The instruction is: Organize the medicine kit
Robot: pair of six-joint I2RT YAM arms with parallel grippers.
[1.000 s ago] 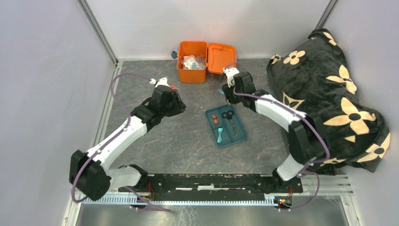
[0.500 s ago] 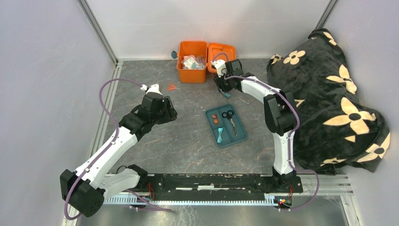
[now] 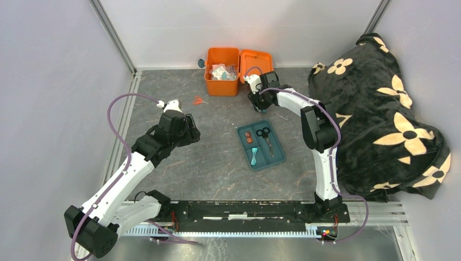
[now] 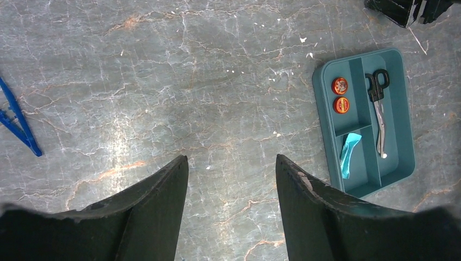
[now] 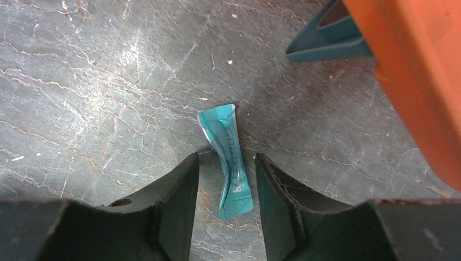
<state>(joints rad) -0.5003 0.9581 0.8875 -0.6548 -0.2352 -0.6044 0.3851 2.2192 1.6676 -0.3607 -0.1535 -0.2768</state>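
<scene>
- Top external: over the last second the right gripper (image 3: 256, 99) has come down close to the table. It now hangs low just in front of the small bright orange plastic medicine kit (image 3: 221, 87). The kit sits at the far edge of the grey marbled table (image 3: 217, 174), its hinged orange lid (image 3: 255, 60) open to the right and pale and teal packets inside.
- Same view: the left gripper (image 3: 182, 129) has drawn back toward the near left, away from a small orange-red tool (image 3: 198, 100) lying on the table. I judge this arm is out of the step in hand. The flat teal plastic compartment tray (image 3: 280, 157) lies mid-table, well apart from the kit.
- Left wrist: the left gripper (image 4: 231, 163) has its fingers spread, with only bare table between them. The tray (image 4: 400, 136) at right holds black-handled scissors (image 4: 378, 109), two round red tins (image 4: 340, 95) and a teal packet (image 4: 349, 152). Thin blue tweezers (image 4: 19, 125) lie at the left edge.
- Right wrist: the right gripper (image 5: 226, 159) stands with its jaws apart, straddling a crumpled teal foil sachet (image 5: 229, 163) that lies flat on the table. Nothing is clamped yet.
- Same view: the kit's orange wall (image 5: 413, 70) fills the upper right corner, and its dark teal latch (image 5: 326, 43) juts out near the sachet. The approach suggests that picking up this sachet is the next step. I cannot tell whether it is meant for the kit or the tray.
</scene>
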